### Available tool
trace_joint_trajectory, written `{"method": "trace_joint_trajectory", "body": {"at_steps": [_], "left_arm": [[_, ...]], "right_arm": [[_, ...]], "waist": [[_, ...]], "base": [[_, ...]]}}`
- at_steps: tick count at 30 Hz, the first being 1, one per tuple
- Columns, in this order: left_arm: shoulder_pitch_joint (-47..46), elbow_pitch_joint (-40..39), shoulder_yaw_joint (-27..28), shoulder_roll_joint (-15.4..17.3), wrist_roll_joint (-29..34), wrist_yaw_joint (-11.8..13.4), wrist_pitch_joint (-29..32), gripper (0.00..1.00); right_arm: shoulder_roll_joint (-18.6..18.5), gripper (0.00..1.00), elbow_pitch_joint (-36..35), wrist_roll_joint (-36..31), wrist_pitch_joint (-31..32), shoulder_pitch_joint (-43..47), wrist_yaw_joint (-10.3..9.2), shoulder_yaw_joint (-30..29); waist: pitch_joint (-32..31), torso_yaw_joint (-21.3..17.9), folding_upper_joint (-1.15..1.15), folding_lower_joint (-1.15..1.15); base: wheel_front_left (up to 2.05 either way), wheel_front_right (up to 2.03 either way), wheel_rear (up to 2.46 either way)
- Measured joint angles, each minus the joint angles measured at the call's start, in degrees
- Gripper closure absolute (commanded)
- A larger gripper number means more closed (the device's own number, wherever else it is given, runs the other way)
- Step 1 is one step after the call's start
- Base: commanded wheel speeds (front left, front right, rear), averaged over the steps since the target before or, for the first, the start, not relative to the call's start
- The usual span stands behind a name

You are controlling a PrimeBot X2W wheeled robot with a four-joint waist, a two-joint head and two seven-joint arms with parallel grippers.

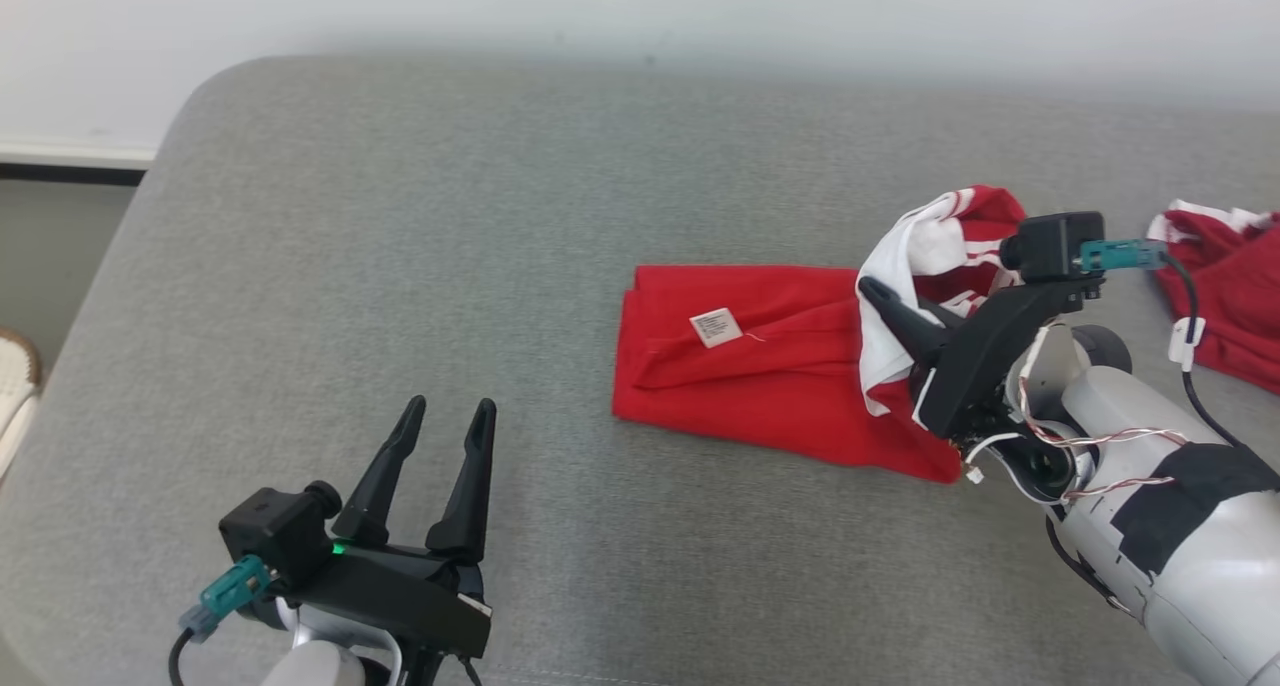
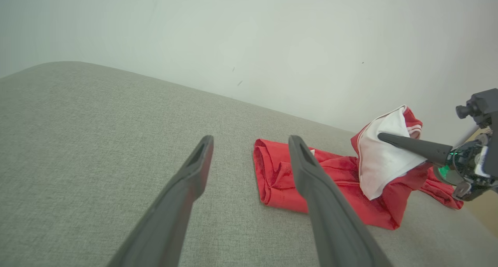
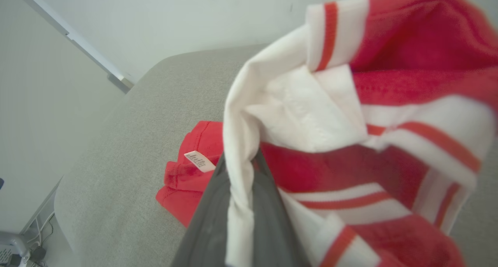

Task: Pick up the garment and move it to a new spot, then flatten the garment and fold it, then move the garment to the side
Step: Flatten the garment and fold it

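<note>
One grey fabric cushion (image 1: pixel 400 216) lies below a pale wall (image 1: pixel 600 6); lower left, left claw (image 1: pixel 450 406) spread; right claw (image 1: pixel 875 291) pinches the red-and-white cloth garment (image 1: pixel 780 366).

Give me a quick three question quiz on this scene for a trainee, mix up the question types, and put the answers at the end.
1. True or false: the left gripper is open and touches no cloth.
2. Which part of the red garment does the right gripper hold? A) its folded left edge B) its white, red-striped end C) nothing at all
3. Fill in: a second red garment lies on the robot's far ____ side.

Key: 1 true; 2 B; 3 right.
</note>
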Motion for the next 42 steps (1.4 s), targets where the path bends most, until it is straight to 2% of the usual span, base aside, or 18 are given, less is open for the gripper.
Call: {"method": "trace_joint_trajectory", "body": {"at_steps": [5,9,13,14,15,23,31,36,42], "left_arm": [[-0.05,0.51,-0.10,-1.05,0.35,-0.47,0.00,0.00],[-0.08,1.11,0.05,-1.34,0.44,-0.57,0.00,0.00],[-0.07,1.53,0.78,-1.45,0.45,-1.01,0.00,0.00],[-0.07,1.56,0.93,-1.44,0.48,-1.02,0.00,0.00],[-0.07,1.59,0.97,-1.47,0.53,-1.03,0.00,0.00],[0.03,1.90,2.61,-1.63,0.86,-1.46,0.00,0.00],[0.42,1.78,3.93,-1.38,1.31,-1.53,0.00,0.00],[1.76,1.58,4.31,-1.11,1.78,-1.56,0.00,0.00],[2.63,1.08,4.77,-0.93,2.79,-1.99,0.00,0.00]], "right_arm": [[1.30,1.00,2.29,-0.71,2.09,-1.19,-0.16,1.35],[2.78,0.99,5.31,-1.44,4.35,-2.52,-1.25,2.52],[4.49,0.48,6.92,-1.45,5.37,-3.57,-1.57,3.19],[5.10,0.10,7.10,-1.45,5.61,-3.79,-1.56,3.32],[5.63,0.00,7.25,-1.47,5.87,-3.97,-1.55,3.47],[8.25,0.00,8.48,-1.48,5.90,-4.45,-1.08,3.79],[9.83,0.00,4.92,0.15,2.23,-4.28,-0.45,2.36],[8.78,0.00,2.16,1.63,-1.68,-2.53,-0.26,0.12],[4.67,0.00,-2.01,3.71,-6.73,0.38,-0.18,-2.91]], "waist": [[0.25,2.36,0.00,0.00],[0.65,4.40,0.00,0.00],[0.90,5.56,0.00,0.00],[0.93,5.71,0.00,0.00],[0.94,5.81,0.00,0.00],[0.39,5.48,0.00,0.00],[-0.34,3.66,0.00,0.00],[-0.83,2.03,0.00,0.00],[-1.32,-0.27,0.00,0.00]], "base": [[0.00,0.00,0.00],[0.00,0.00,0.00],[0.00,0.00,0.00],[0.00,0.00,0.00],[0.00,0.00,0.00],[0.00,0.00,0.00],[0.00,0.00,0.00],[0.00,0.00,0.00],[0.00,0.00,0.00]]}}
